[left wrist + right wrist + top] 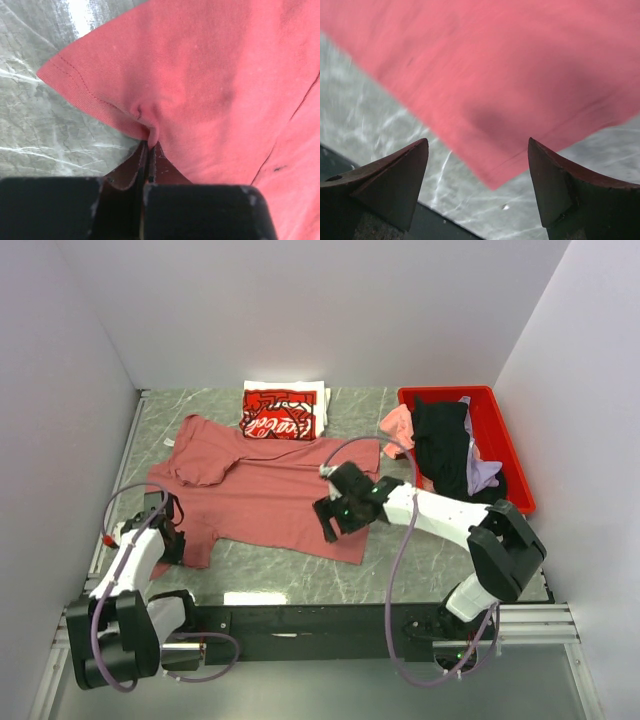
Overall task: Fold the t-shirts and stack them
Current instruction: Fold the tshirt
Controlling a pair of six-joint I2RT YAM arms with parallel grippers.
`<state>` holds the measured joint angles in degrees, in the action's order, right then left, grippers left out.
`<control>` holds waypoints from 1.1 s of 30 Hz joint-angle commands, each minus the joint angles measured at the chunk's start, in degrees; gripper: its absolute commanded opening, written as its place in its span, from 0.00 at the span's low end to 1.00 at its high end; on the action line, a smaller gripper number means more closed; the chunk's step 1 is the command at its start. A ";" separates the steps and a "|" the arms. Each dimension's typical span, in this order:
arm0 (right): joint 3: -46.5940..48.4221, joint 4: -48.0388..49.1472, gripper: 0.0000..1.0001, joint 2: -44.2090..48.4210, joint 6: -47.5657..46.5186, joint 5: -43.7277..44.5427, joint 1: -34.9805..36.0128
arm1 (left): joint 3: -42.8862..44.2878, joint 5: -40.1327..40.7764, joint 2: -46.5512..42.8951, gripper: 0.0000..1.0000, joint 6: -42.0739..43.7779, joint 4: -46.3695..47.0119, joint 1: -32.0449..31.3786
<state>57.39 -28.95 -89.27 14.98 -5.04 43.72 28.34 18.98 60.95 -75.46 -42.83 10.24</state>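
A flat tee point(270, 495) lies on the table point(420, 560), left of centre, sleeves to the left and hem end to the right. Just behind it, against the back wall, sits a folded tee point(280, 412) — whether the two touch cannot be told. The bin point(445, 392) stands at the back right, apart from the folded tee. In it lies a heap of tees point(445, 445), and one more tee point(398, 425) hangs over the bin's left rim, near the flat tee's far right corner. The left gripper point(148, 147) is at the near-left sleeve, pinched on its edge; the right gripper point(477, 147) hangs over the near-right corner — jaws apart.
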 commanded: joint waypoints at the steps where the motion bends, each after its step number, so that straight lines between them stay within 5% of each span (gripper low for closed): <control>1: -1.04 -2.95 0.86 2.62 -2.42 4.59 5.74 | -1.27 0.00 -5.28 0.01 -1.08 -1.45 -0.22; 9: -3.59 -3.83 0.80 -1.77 3.64 7.58 12.44 | -4.43 -1.40 -19.98 0.01 -2.41 -1.65 -0.22; 24: -4.39 -4.01 0.69 -7.93 4.09 8.82 12.35 | -0.47 -0.79 -14.63 0.01 -2.06 -3.84 -0.13; 29: -4.74 -3.92 0.47 -7.85 4.00 7.42 12.35 | -0.21 0.18 -17.70 0.01 -3.81 -6.12 -0.22; 33: -5.97 -3.31 0.12 -7.76 4.00 3.64 12.35 | 0.92 -0.09 -19.64 0.01 -4.60 -7.88 -0.22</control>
<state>53.95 -33.85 -94.43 17.89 3.92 55.81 26.24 18.31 42.70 -78.24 -48.25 10.24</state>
